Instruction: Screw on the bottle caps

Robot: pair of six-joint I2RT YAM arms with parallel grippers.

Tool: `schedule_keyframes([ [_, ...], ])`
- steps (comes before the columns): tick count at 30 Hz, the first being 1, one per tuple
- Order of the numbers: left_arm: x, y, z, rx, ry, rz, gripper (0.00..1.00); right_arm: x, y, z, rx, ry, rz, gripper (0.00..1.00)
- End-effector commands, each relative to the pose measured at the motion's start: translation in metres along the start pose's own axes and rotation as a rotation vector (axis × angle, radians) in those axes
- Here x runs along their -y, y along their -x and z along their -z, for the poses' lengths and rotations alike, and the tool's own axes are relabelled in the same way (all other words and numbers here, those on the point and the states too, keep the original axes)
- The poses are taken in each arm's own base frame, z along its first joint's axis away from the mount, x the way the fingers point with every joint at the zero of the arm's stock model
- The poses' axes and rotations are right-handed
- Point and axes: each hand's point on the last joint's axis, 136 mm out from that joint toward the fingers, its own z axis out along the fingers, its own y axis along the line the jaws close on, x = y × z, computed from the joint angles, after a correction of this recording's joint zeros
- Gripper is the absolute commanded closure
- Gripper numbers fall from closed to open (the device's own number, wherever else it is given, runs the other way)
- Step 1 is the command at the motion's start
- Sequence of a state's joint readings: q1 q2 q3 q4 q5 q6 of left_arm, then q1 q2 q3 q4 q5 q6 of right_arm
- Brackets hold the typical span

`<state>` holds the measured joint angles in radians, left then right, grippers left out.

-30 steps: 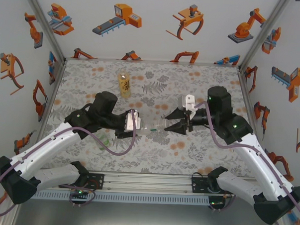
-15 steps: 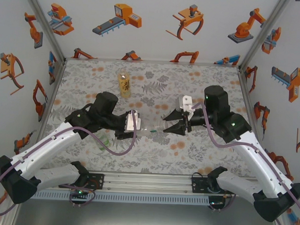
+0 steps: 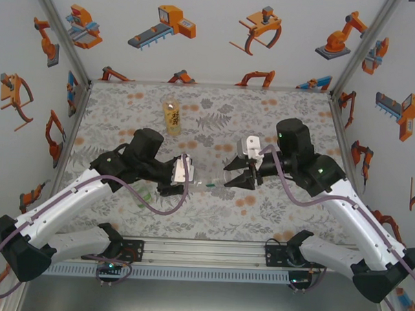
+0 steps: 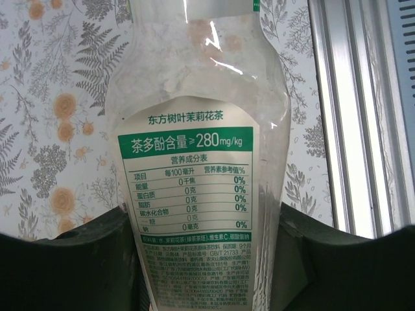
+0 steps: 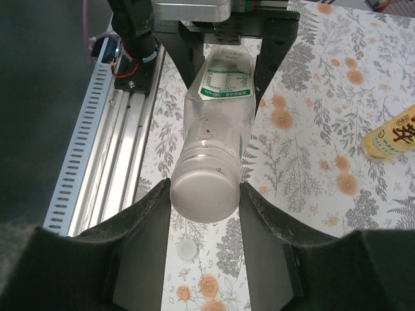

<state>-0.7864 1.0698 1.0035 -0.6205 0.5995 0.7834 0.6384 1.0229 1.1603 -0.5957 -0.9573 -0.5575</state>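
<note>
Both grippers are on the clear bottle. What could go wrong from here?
The clear bottle is held between the left gripper and the right gripper. Its smooth body could slip in the left grip as the cap turns. The cap might also seat crooked and cross-thread.

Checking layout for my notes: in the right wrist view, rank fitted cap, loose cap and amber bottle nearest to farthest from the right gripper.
1. Fitted cap, between the fingers of the right gripper.
2. Loose cap, on the cloth just below.
3. Amber bottle, far right edge.
</note>
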Motion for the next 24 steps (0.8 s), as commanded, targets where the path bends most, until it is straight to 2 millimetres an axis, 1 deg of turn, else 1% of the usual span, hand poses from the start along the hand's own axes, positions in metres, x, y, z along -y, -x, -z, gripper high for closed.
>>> schedule_keyframes([
  [1,0.001,0.028,0.009,0.105,-0.003,-0.056,1.00,-0.004,0.003,-0.004,-0.012,0.019,0.043,1.00],
  [10,0.004,0.037,0.013,0.155,-0.031,-0.035,1.00,-0.014,0.006,-0.001,0.002,0.022,0.101,1.00],
  [18,0.005,0.043,0.016,0.191,-0.079,0.002,1.00,-0.015,0.007,0.000,0.005,0.008,0.125,1.00],
  [24,0.003,0.042,0.012,0.171,-0.115,0.049,1.00,-0.016,0.006,-0.003,-0.003,0.022,0.112,1.00],
])
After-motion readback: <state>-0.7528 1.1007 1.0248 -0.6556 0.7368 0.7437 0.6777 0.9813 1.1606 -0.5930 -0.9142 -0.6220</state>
